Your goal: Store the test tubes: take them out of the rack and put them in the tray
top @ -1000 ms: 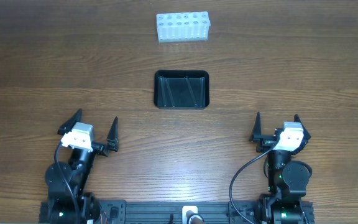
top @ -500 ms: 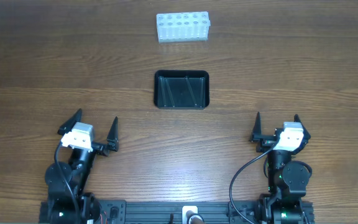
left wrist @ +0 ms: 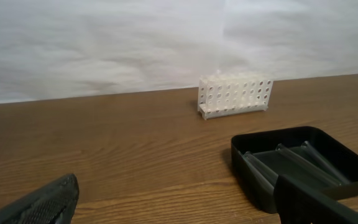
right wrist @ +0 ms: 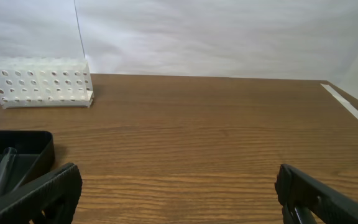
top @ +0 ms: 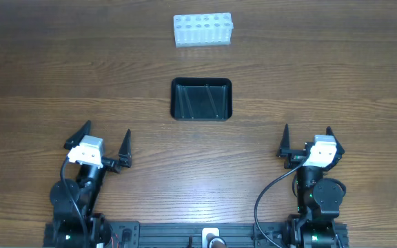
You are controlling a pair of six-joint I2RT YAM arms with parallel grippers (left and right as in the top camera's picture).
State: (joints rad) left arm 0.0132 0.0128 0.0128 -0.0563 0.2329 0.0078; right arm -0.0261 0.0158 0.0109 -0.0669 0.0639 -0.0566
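left gripper [top: 107, 128], right gripper [top: 307, 128] spread wide, nothing held, well apart from tray [top: 174, 100]. rack [top: 202, 30] stood beyond tray; tubes [top: 212, 102] laid inside. any tube left in rack best gripped near top, lifted straight.

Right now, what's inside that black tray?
A few clear test tubes lie slanted on the floor of the black tray. Nothing covers them, but the exact count is unclear.
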